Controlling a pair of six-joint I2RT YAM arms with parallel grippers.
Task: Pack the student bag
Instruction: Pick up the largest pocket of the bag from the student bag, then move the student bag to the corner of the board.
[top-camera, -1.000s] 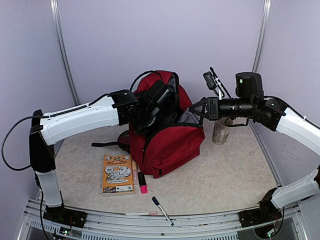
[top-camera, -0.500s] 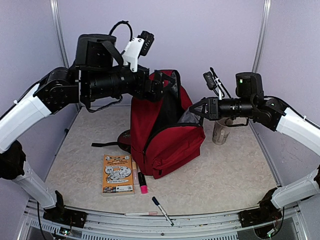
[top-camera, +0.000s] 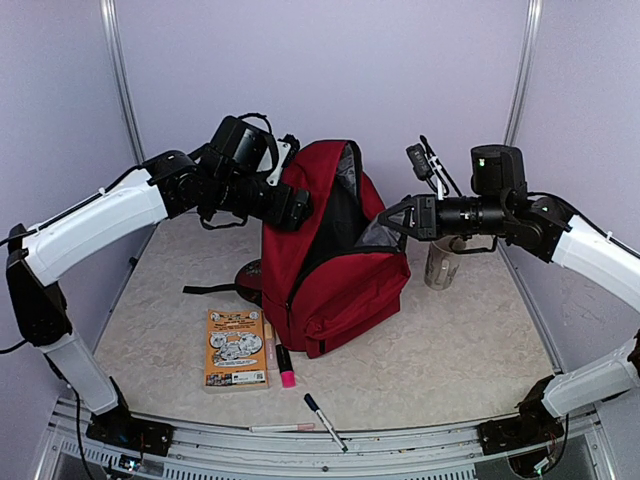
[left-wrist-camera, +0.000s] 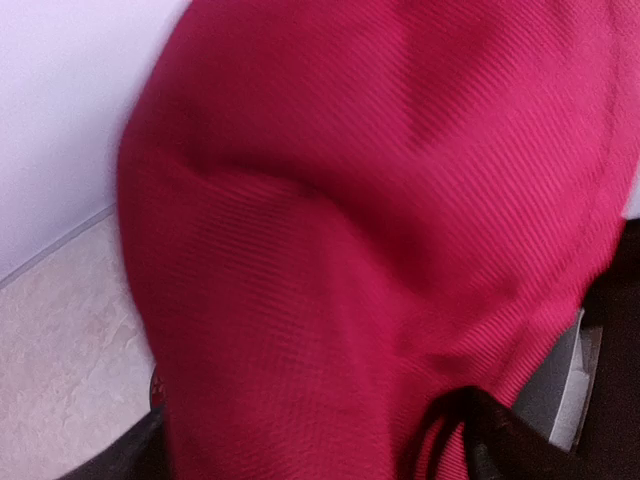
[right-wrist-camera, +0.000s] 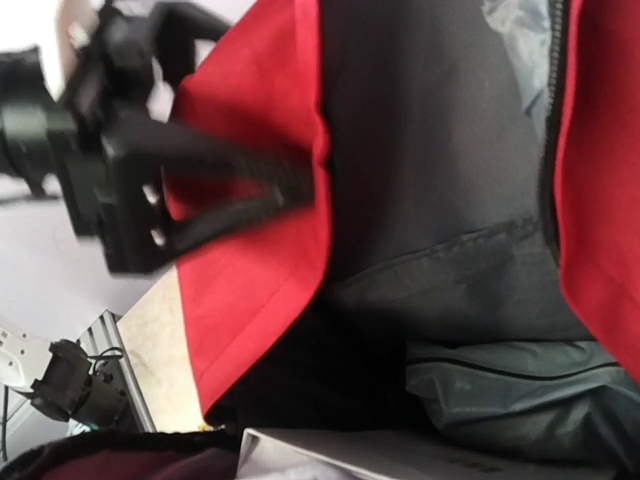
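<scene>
The student bag (top-camera: 335, 270) stands upright mid-table, dark red, with its main compartment unzipped and grey lining showing. My left gripper (top-camera: 297, 207) is open against the bag's upper left side. In the right wrist view its black fingers (right-wrist-camera: 240, 165) reach the red panel's edge. Red fabric of the bag (left-wrist-camera: 350, 250) fills the left wrist view at close range. My right gripper (top-camera: 386, 215) is shut on the rim of the bag's opening at the right and holds it apart. The bag's dark inside (right-wrist-camera: 440, 180) and something white (right-wrist-camera: 350, 455) show in the right wrist view.
An orange book (top-camera: 236, 347), a pink highlighter (top-camera: 286, 369), a dark pen (top-camera: 325, 421) and a thin pink pen (top-camera: 282, 427) lie in front of the bag. A patterned cup (top-camera: 440, 262) stands at the right. A small round red disc (top-camera: 247, 275) lies left of the bag.
My left arm came up out of the bag, swung high, then dropped to the bag's upper left side, its gripper opening on the way. The right arm has not moved.
</scene>
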